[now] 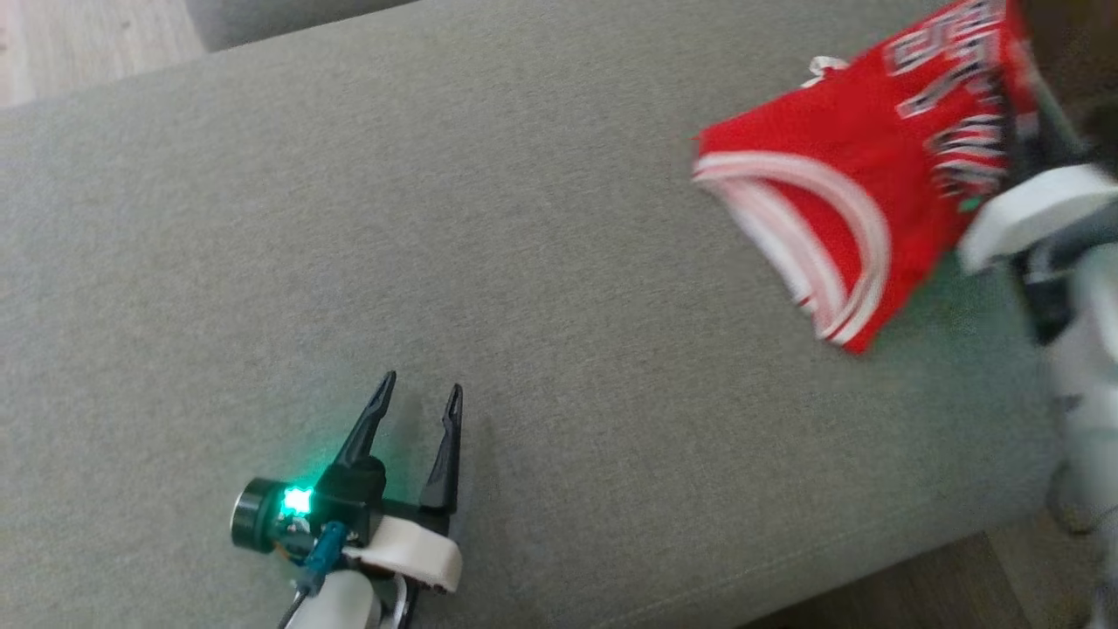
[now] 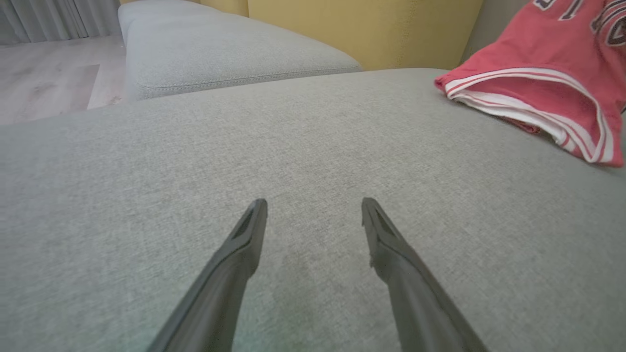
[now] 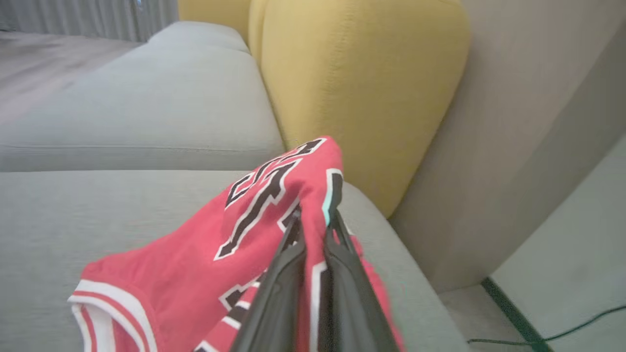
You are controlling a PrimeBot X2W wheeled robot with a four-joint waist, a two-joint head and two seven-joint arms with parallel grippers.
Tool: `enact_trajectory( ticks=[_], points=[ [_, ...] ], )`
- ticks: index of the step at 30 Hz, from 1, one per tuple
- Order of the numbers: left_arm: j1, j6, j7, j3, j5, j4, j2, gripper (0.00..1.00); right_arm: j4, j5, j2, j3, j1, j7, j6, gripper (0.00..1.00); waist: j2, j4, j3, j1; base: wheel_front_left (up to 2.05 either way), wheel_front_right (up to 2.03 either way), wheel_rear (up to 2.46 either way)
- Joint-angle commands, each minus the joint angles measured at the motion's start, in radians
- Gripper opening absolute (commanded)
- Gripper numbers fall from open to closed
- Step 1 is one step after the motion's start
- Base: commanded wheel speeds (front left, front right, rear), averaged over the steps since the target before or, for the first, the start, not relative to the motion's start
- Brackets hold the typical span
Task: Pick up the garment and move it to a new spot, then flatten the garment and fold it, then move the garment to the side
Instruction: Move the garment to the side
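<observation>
Left gripper: jaws released, spread just over the grey sofa seat. Right gripper: jaws clenched on the red garment, which drapes from them, its striped edge seemingly resting on the seat; yellow cushion beyond them.

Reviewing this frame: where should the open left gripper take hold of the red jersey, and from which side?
Probably the white-striped edge of the red jersey, approached from the robot's left, low along the cushion. That trim gapes toward the left gripper, far from the corner the right gripper pinches.
</observation>
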Motion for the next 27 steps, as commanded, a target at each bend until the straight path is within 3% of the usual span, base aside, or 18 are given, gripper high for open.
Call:
enact_trajectory(
  ticks=[1,6,7,8,9,13,18,23,27],
  points=[
    [-0.035,0.007,-0.006,0.028,0.003,-0.029,0.002,1.0,-0.011,-0.02,-0.031,-0.018,-0.042,-0.003,-0.001,0.0,0.0,0.012,0.011,-0.0001,0.0,0.0,0.0],
    [-0.045,0.006,-0.006,0.038,0.016,-0.028,0.002,1.0,0.08,-0.131,-0.096,-0.189,-0.09,0.001,-0.001,0.0,0.0,0.028,0.026,-0.0001,0.0,0.0,0.0],
    [-0.047,0.006,-0.006,0.041,0.019,-0.029,0.002,1.0,0.093,-0.157,-0.103,-0.227,-0.094,-0.001,-0.001,0.33,0.0,0.031,0.028,-0.0001,0.0,0.0,0.0],
    [-0.05,0.006,-0.006,0.044,0.022,-0.029,0.002,1.0,0.103,-0.181,-0.106,-0.267,-0.097,-0.003,-0.001,0.81,0.0,0.033,0.031,-0.0001,0.0,0.0,0.0],
    [-0.052,0.006,-0.006,0.047,0.024,-0.03,0.002,1.0,0.114,-0.205,-0.104,-0.307,-0.096,0.0,-0.001,1.0,0.0,0.035,0.032,-0.0001,0.0,0.0,0.0],
    [-0.056,0.007,-0.006,0.065,0.029,-0.035,0.002,1.0,0.111,-0.288,-0.063,-0.427,-0.093,-0.021,-0.001,1.0,0.0,0.039,0.031,-0.0001,0.0,0.0,0.0],
    [-0.048,0.01,-0.006,0.086,0.032,-0.045,0.002,1.0,0.046,-0.324,0.043,-0.455,-0.088,-0.056,-0.001,1.0,0.0,0.037,0.024,-0.0001,0.0,0.0,0.0],
    [-0.042,0.02,-0.006,0.099,0.019,-0.058,0.002,1.0,-0.129,-0.255,0.15,-0.37,-0.017,-0.059,-0.001,1.0,0.0,0.049,0.013,-0.0001,0.0,0.0,0.0],
    [-0.041,0.032,-0.006,0.108,-0.008,-0.065,0.002,1.0,-0.263,-0.165,0.194,-0.261,0.098,-0.059,-0.001,1.0,0.0,0.086,-0.003,-0.0001,0.0,0.0,0.0]
  ],
)
